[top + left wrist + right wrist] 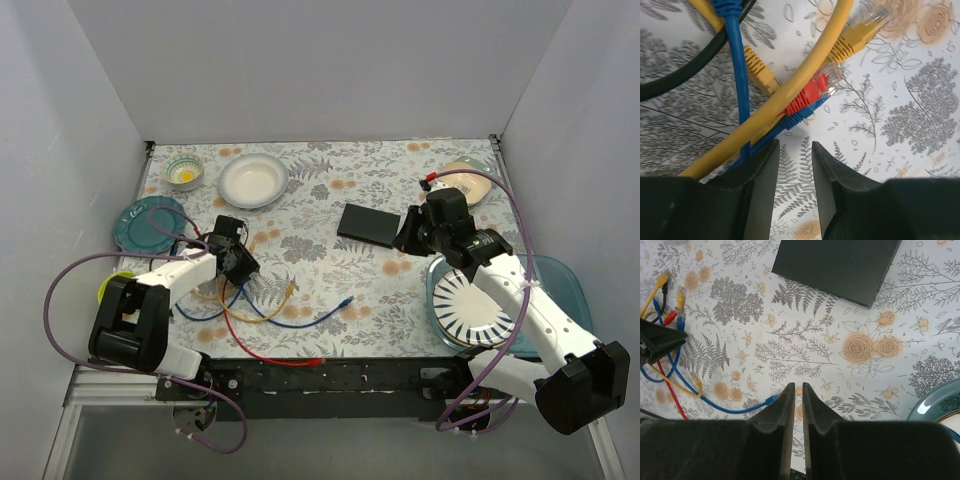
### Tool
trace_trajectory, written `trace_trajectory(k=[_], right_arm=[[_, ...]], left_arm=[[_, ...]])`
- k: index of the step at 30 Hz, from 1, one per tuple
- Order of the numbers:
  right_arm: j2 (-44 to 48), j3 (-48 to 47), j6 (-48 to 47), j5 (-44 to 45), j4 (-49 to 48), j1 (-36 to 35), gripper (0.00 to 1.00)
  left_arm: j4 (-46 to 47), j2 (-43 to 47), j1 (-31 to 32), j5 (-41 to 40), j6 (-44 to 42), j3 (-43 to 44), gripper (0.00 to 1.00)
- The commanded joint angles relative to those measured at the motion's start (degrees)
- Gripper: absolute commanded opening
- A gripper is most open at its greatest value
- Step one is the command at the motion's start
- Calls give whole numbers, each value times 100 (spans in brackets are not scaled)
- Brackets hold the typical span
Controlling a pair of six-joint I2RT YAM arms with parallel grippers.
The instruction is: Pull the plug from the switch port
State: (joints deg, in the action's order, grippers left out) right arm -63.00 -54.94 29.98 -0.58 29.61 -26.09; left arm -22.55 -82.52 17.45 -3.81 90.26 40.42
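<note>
The switch [368, 223] is a flat matte-black box lying mid-table; it also shows at the top of the right wrist view [837, 265]. No cable shows at its visible edges. My right gripper [408, 232] hovers just right of it, jaws [798, 386] nearly together with nothing between them. My left gripper [243, 265] is open and empty [795, 145] over a tangle of loose cables. Just ahead of its fingertips lie a red plug [812, 92], a blue plug [800, 116] and two yellow plugs [860, 32], all on the tablecloth.
Blue cable [300, 320] and red cable [270, 358] trail toward the near edge. A white bowl [253, 180], a small bowl [184, 170] and a teal plate [150, 222] stand at the back left. A striped plate [480, 305] and a beige plate [465, 180] are at the right.
</note>
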Motion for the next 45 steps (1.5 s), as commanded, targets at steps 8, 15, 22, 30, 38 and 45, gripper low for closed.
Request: trace_trajectory(k=[8, 15, 22, 30, 38, 45], right_arm=[[-194, -394, -185, 233, -218, 25, 23], [-774, -491, 192, 892, -95, 42, 36], [-1688, -658, 764, 1578, -148, 525, 1], [-3603, -1800, 650, 1676, 212, 1009, 1], [-4931, -2407, 334, 1228, 317, 1018, 1], [-5196, -2636, -35, 964, 160, 974, 1]], left_arm=[[-1024, 1379, -155, -454, -281, 1455, 54], [283, 800, 126, 870, 17, 1909, 56], [980, -1598, 803, 1498, -174, 3108, 35], [638, -3541, 768, 1357, -632, 4789, 25], [75, -5123, 760, 1462, -650, 6266, 19], [391, -5240, 900, 2129, -571, 6180, 16]])
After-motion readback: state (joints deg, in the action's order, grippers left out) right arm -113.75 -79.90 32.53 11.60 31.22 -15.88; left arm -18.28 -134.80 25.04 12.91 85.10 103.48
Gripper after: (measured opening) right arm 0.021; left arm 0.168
